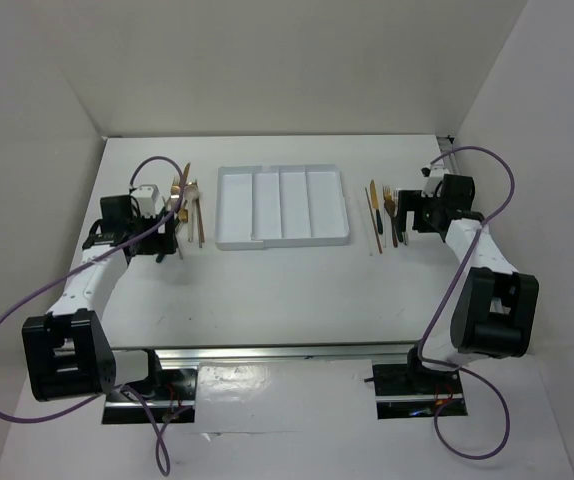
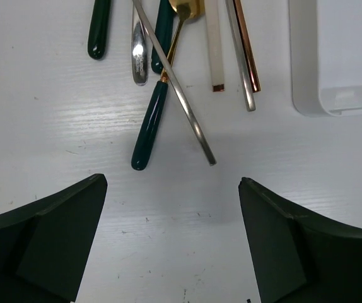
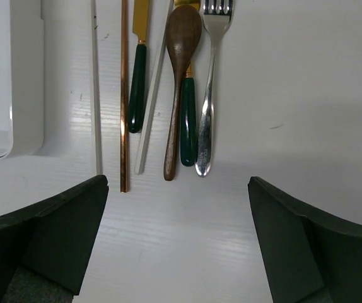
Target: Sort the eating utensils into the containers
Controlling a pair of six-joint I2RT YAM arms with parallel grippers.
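Observation:
The white tray [image 1: 283,242] with four long compartments lies at the table's middle and holds nothing. Eating utensils lie in a pile [image 1: 189,208] to its left and in a row [image 1: 385,215] to its right. My left gripper [image 2: 171,182] is open over bare table, just short of a teal-handled gold spoon [image 2: 149,129] crossed by a silver chopstick [image 2: 182,98]. My right gripper [image 3: 178,181] is also open and holds nothing. Beyond it lie the handle ends of a wooden spoon [image 3: 180,76], a silver fork [image 3: 207,95], a teal-handled knife [image 3: 137,88] and a copper chopstick [image 3: 124,95].
The tray's near corner [image 2: 332,95] shows at the right of the left wrist view, and its edge [image 3: 23,95] at the left of the right wrist view. White walls enclose the table on three sides. Purple cables loop off both arms.

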